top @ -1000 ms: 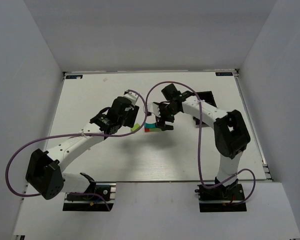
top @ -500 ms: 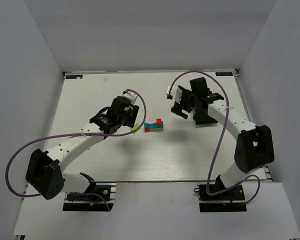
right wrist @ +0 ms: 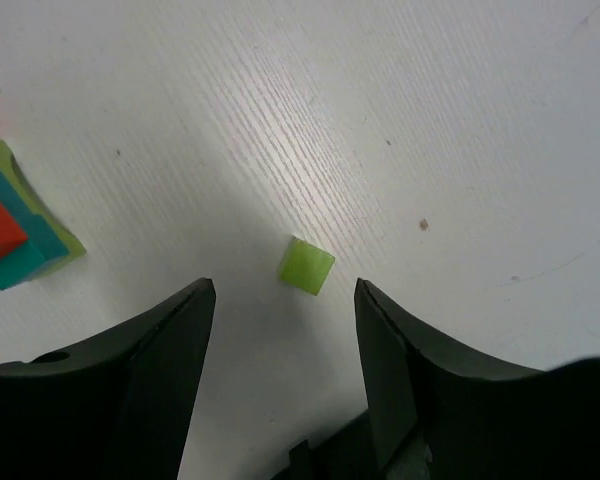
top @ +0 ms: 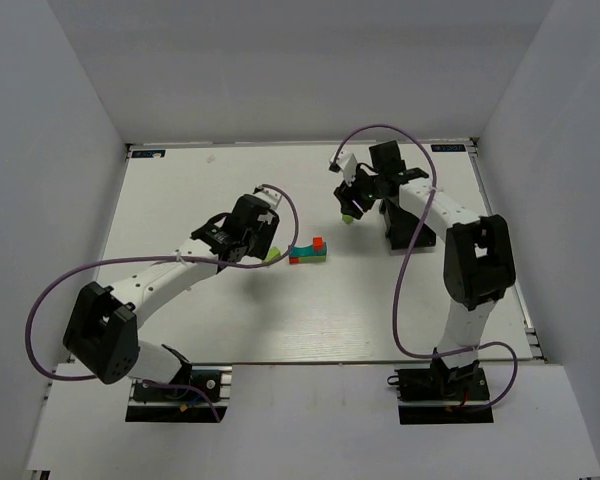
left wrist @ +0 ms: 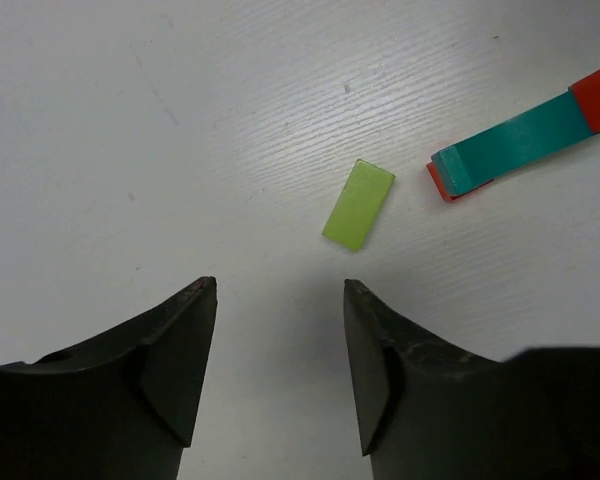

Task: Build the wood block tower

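Note:
The wood block tower point(top: 308, 251) is a low pile near the table's middle: a teal block point(left wrist: 515, 143) lies on an orange-red one point(left wrist: 439, 184), with a small red cube point(left wrist: 598, 92) on top. A flat lime green block point(left wrist: 359, 204) lies just left of the pile. My left gripper point(left wrist: 280, 290) hangs open over the table a little short of it and holds nothing. A small lime green cube point(right wrist: 307, 265) lies apart at the back right point(top: 349, 216). My right gripper point(right wrist: 285, 290) stands open just short of it, and the tower point(right wrist: 10, 225) shows at the left edge of that view.
A black rectangular bin point(top: 400, 236) sits under the right arm's forearm, right of the tower. White walls close the table on three sides. Purple cables loop above both arms.
My right arm has swung from the tower to the back right, over the lime cube, and its jaws have narrowed. My left gripper has shifted slightly toward the flat lime block, jaws narrower.

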Controlling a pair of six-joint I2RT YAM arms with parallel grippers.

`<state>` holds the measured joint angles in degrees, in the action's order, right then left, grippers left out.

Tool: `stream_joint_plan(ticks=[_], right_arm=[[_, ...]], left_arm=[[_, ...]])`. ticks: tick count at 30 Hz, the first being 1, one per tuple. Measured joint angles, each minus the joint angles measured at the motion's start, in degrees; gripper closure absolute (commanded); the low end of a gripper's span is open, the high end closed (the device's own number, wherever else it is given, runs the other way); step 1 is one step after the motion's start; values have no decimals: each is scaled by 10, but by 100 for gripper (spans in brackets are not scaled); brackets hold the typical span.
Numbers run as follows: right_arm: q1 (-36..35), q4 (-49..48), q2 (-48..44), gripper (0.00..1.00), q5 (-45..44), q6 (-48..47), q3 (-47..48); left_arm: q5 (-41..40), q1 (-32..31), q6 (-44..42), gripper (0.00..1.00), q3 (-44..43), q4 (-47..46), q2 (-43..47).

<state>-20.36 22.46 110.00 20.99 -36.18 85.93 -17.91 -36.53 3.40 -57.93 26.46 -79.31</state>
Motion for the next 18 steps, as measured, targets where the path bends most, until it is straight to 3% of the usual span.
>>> stream_joint_plan(ticks=[2, 3, 6, 7, 9, 10, 12, 13, 18], right_arm=[[0, -23, -36, 36, 17, -13, -37], [1, -34, -61, 36, 35, -24, -60], [1, -20, -136, 57, 117, -109, -108], [-1, -7, -153, 73, 148, -142, -110], [-8, 9, -176, 87, 202, -191, -108], [-11, 17, -181, 88, 223, -207, -105], [-18, 34, -182, 88, 260, -234, -101], [-20, 45, -181, 88, 273, -246, -102], [-17, 75, -203, 82, 312, -280, -135]], left_arm=[[1, 0, 3, 35, 0, 6, -11], [-1, 0, 2, 42, 0, 10, -14], [-17, 0, 7, 81, 0, 19, -9], [-21, 0, 7, 81, 0, 18, -2], [-24, 0, -2, 73, 7, 8, 22], [-19, 0, -8, 57, 11, 2, 36], [-5, 1, -19, 49, 13, -5, 49], [5, 1, -23, 40, 10, -9, 46], [47, 1, -43, 35, -5, 0, -32]])
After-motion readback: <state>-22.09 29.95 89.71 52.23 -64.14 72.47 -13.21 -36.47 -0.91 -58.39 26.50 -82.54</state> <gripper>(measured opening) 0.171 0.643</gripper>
